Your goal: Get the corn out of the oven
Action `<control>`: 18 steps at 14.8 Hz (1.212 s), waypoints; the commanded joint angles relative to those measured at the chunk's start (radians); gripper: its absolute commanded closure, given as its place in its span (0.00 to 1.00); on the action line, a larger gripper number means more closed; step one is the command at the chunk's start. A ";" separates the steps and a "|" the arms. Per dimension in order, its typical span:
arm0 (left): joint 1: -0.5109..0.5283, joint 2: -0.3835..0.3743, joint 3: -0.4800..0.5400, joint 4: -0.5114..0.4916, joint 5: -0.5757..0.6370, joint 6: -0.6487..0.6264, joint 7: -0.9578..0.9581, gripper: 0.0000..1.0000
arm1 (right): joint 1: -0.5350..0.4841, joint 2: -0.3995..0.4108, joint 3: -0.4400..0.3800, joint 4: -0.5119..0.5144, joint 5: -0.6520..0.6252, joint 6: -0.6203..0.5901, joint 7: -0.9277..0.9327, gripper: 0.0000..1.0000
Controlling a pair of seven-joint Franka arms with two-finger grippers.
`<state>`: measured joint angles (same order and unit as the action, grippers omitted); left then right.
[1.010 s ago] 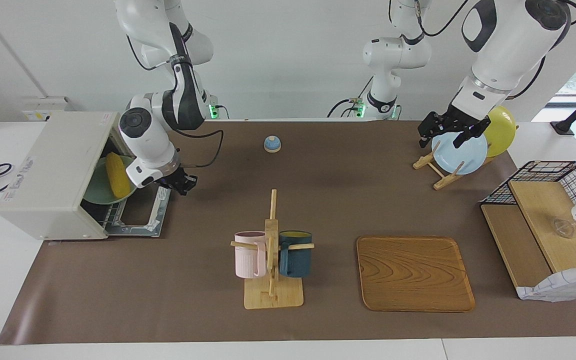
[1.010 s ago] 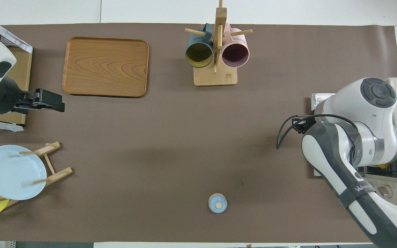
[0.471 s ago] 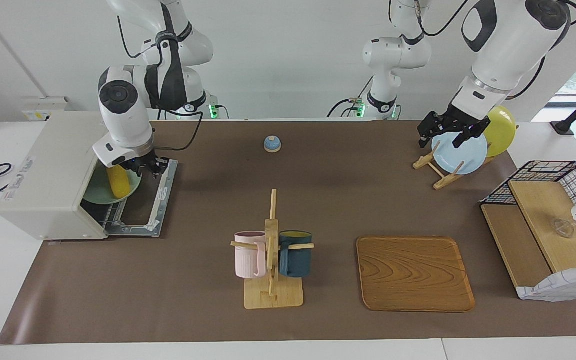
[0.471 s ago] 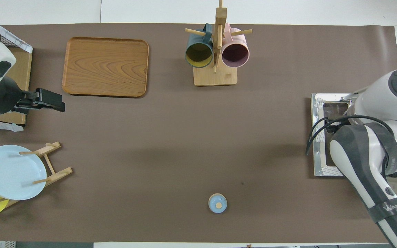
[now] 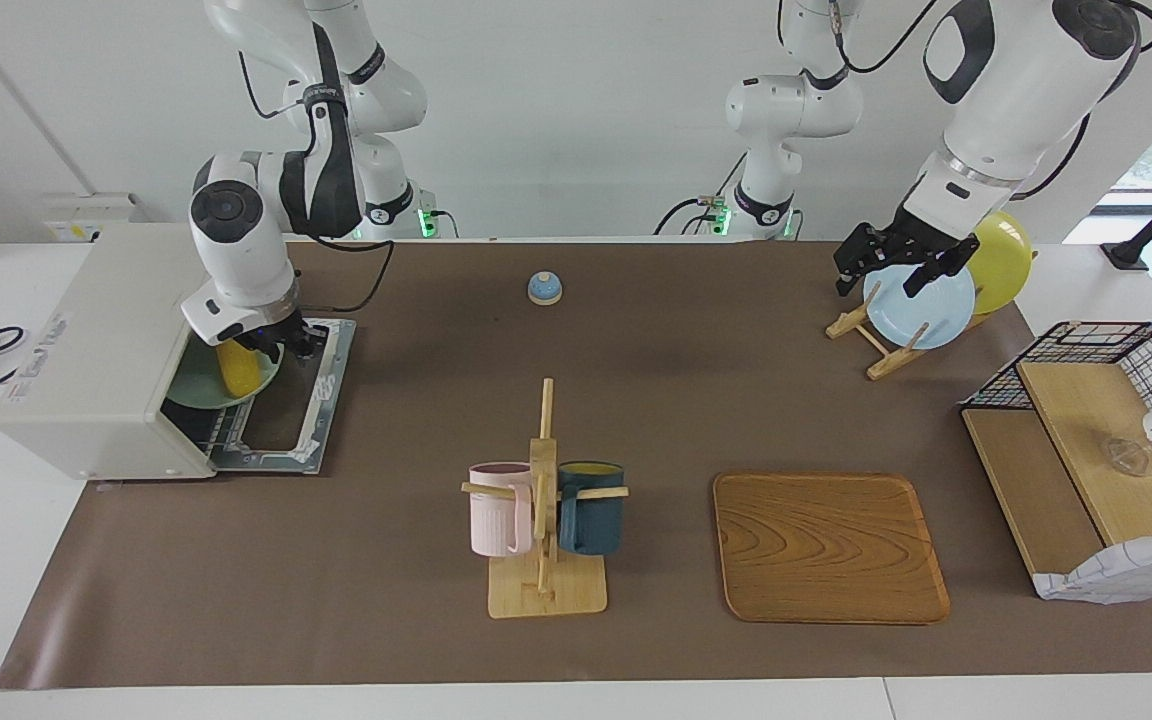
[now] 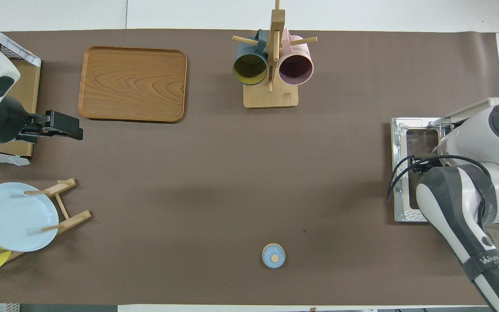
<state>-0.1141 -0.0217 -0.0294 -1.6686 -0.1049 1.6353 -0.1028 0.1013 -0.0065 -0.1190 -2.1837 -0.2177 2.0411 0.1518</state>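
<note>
The off-white oven (image 5: 96,340) stands at the right arm's end of the table, its door (image 5: 301,400) folded down flat. The yellow corn (image 5: 236,372) lies on a green plate (image 5: 191,385) on the rack in the oven's mouth. My right gripper (image 5: 261,348) is down at the corn's end that is nearer to the robots, touching or almost touching it. In the overhead view the right arm (image 6: 470,190) hides the corn. My left gripper (image 5: 881,280) is open and empty, and waits over the bare table between the plate rack and the tray. It also shows in the overhead view (image 6: 74,130).
A mug rack (image 5: 544,500) with a pink and a dark blue mug stands mid-table. A wooden tray (image 5: 829,545) lies beside it. A small blue bell (image 5: 544,288) sits near the robots. A plate rack holds the blue plate and a yellow plate (image 5: 1001,260). A wire shelf (image 5: 1086,440) stands at the left arm's end.
My right gripper has moved from over the open door to the oven's mouth and risen a little. The left arm has not moved.
</note>
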 commanded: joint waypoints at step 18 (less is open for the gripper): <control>0.007 -0.012 0.002 -0.023 -0.042 0.035 -0.008 0.00 | -0.055 -0.038 0.001 -0.073 -0.018 0.047 -0.184 1.00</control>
<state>-0.1138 -0.0217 -0.0278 -1.6690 -0.1246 1.6478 -0.1050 0.0574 -0.0174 -0.1194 -2.2272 -0.2183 2.0662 0.0095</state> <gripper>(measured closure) 0.000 0.824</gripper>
